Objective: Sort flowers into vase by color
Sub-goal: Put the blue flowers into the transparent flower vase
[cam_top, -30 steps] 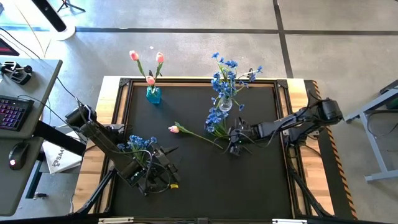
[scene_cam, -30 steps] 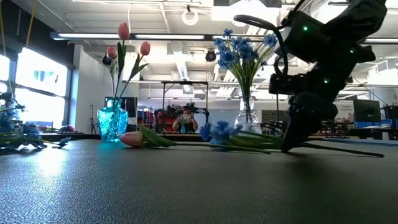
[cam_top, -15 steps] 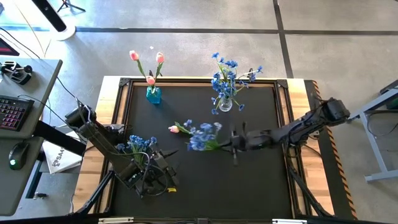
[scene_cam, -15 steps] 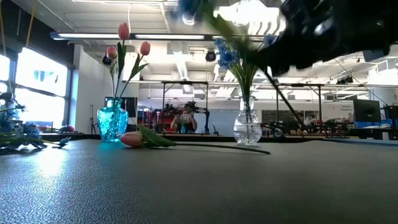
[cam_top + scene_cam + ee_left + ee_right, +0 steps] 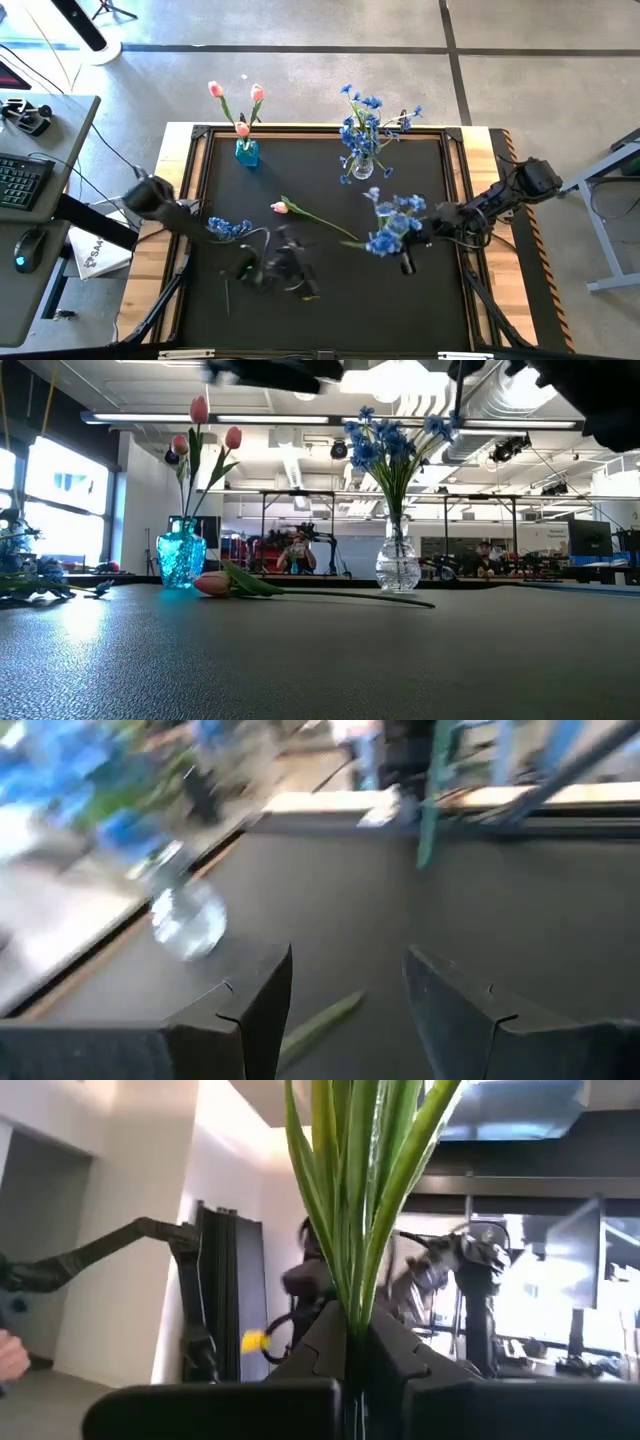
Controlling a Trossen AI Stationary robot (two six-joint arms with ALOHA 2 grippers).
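A bunch of blue flowers (image 5: 393, 222) is held by its green stems (image 5: 352, 1200) in the right gripper (image 5: 420, 236), whose fingers are clamped on them, above the right part of the black table (image 5: 420, 300). The left gripper (image 5: 345, 1005) is seen with fingers parted and empty, above the table's left front. 1 pink tulip (image 5: 281, 208) lies mid-table. At the far edge, the clear vase (image 5: 362, 167) holds blue flowers and the teal vase (image 5: 246, 152) holds 3 tulips. Another blue bunch (image 5: 228, 228) lies on the left.
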